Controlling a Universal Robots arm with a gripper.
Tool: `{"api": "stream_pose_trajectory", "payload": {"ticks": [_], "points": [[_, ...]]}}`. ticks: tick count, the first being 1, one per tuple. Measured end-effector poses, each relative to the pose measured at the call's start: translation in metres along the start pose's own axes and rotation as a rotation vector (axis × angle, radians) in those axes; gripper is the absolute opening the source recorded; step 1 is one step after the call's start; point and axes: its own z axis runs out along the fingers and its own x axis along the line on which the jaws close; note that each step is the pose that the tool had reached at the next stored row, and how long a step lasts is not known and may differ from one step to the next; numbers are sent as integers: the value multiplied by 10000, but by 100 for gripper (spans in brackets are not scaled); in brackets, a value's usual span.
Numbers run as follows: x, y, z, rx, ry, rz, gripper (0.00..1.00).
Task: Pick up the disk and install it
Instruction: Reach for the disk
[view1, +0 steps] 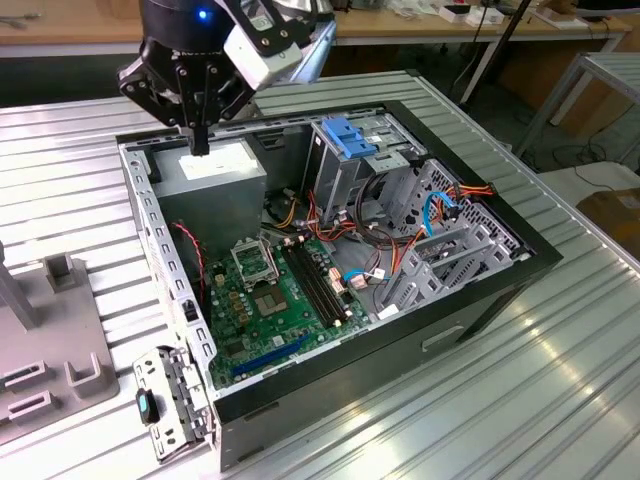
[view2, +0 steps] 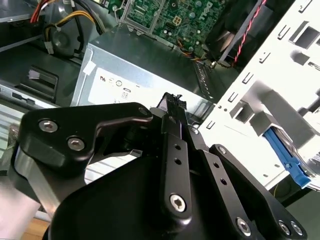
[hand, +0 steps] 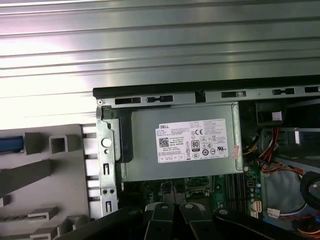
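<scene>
A ribbed silver metal surface (view1: 560, 380) is carrying an open black desktop computer case (view1: 480, 300), with pale wooden benches (view1: 400, 20) running along the room behind. Inside the case, a large grey power-supply box (hand: 145, 150) is showing a white label (hand: 197, 140) crowded with small print, a square code and certification marks. The black pincer (view1: 200, 148) is hovering just above the box, clenched on nothing. A blue plastic strip (hand: 11, 144) is lying on the grey moulded fixture (hand: 55, 190) beside the case; I cannot tell whether it belongs to the disk.
</scene>
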Motion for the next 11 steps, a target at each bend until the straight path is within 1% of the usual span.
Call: {"api": "stream_pose_trajectory", "payload": {"ticks": [4,11], "points": [[88,-6,-2,0,-1,-1,11],[97,-8,-3,0,-1,1,11]]}}
